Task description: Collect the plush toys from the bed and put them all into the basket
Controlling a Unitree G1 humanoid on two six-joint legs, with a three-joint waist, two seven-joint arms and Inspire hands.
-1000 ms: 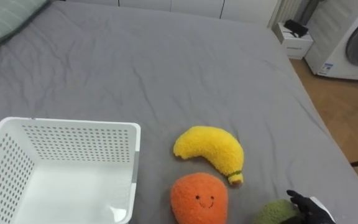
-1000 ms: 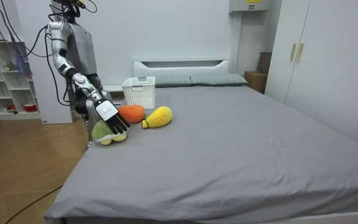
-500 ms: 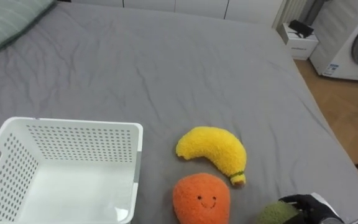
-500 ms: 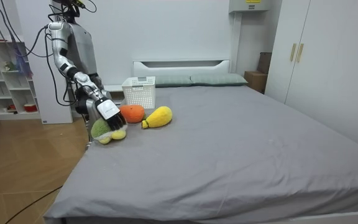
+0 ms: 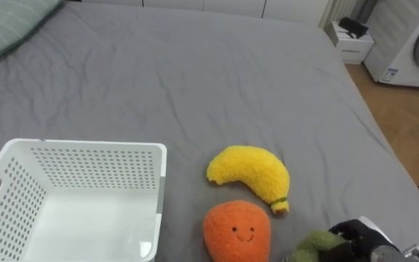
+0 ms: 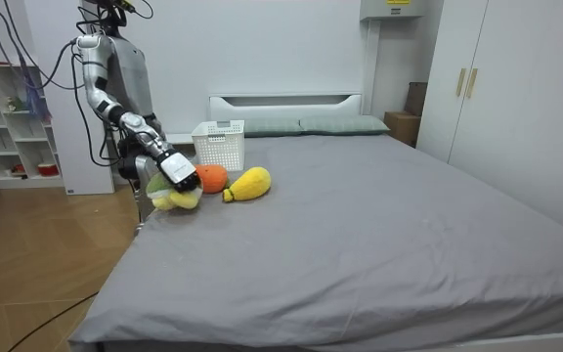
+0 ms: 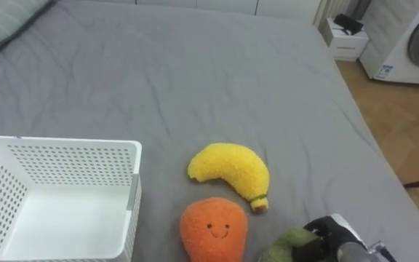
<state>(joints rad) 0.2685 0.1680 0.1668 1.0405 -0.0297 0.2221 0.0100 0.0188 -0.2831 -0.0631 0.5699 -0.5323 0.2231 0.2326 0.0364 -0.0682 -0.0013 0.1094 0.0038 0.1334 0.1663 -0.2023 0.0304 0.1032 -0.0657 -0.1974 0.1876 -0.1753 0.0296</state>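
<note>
Three plush toys on the grey bed [image 5: 195, 65], all toward its near side. Low in the eye views' right corner, right hand [image 5: 360, 234] with dark fingers [image 5: 344, 234] curled round the green toy [image 5: 317, 244] (both partly cut off by the lower edge). In the room view, same hand and toy at the bed's edge beside the standing robot, toy apparently just clear of the sheet. Just left of the green toy, smiling orange [image 5: 237, 231], whether touching it or not hard to tell. Just beyond the orange, yellow banana [image 5: 249, 173], stem end toward the hand's side. Left of both, white basket [image 5: 86, 146] with perforated walls, upright on the sheet, near corner close beside the orange but apart from it.
</note>
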